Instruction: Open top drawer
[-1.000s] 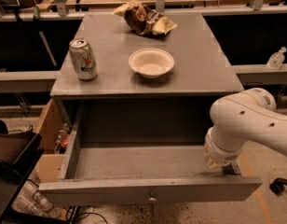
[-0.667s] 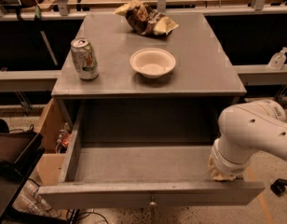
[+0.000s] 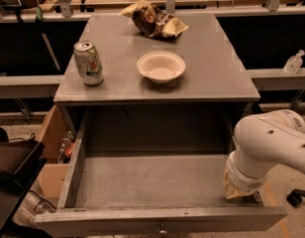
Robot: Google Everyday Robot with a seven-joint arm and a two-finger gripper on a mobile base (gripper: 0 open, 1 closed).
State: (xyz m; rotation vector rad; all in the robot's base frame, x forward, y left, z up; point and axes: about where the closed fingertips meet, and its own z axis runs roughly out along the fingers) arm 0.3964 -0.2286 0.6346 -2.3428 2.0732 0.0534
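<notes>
The top drawer (image 3: 157,175) is a wide, deep grey box under the grey cabinet top, and it stands pulled far out toward me. Its inside is bare. The flat front panel (image 3: 93,221) runs along the bottom of the view, with a small round metal knob (image 3: 163,229) at its centre. My white arm (image 3: 271,143) reaches in from the right. My gripper (image 3: 235,191) is low at the drawer's right front corner, mostly hidden under the wrist.
On the cabinet top (image 3: 212,78) stand a soda can (image 3: 88,62) at the left, a white bowl (image 3: 161,66) in the middle and a crumpled chip bag (image 3: 153,19) at the back. Boxes and a dark bin (image 3: 14,162) crowd the floor at the left.
The drawer has slid further out toward me. My arm has moved right and down along the drawer's right side.
</notes>
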